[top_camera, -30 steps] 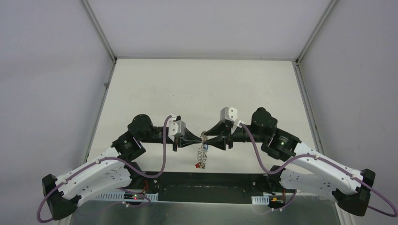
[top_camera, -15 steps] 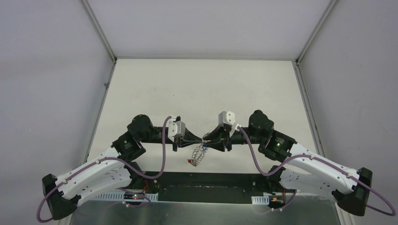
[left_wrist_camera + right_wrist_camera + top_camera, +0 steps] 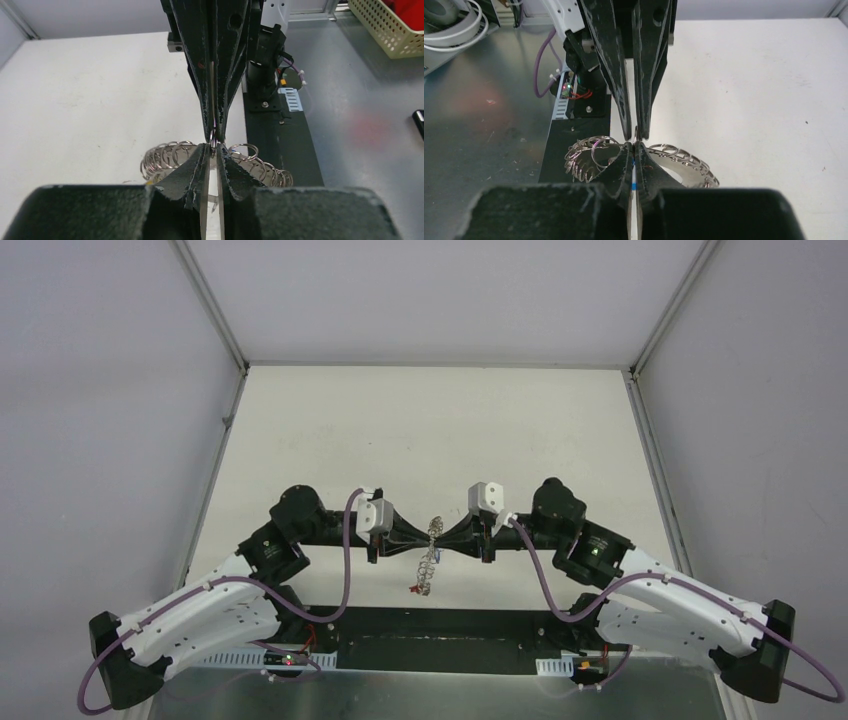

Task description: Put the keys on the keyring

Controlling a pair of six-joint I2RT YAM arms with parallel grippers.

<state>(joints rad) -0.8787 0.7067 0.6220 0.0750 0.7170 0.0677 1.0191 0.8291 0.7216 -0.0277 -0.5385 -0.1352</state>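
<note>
Two arms meet tip to tip above the near part of the bench (image 3: 430,430), their fingers pointing at each other along one line. The left end effector (image 3: 212,150) is closed, and its two fingers pinch one chain of rings (image 3: 427,562) partway along. The right end effector (image 3: 633,148) is closed too. A thin sliver of blue tag (image 3: 634,186) shows through the gap between its two fingers, just behind the tips. The key that belongs to this tag is hidden inside the grip.

The chain hangs down from the point where the tips meet and slants a little toward the left arm's side. Its silver rings are too many and too overlapped to count. In both wrist views the rings fan out in two bunches, one on each side of the pinch. One small red tag (image 3: 411,590) sits at the chain's lower end. Whether that end touches the bench cannot be told.

One yellow mesh basket (image 3: 380,25) stands off the bench, well away from the arms.
</note>
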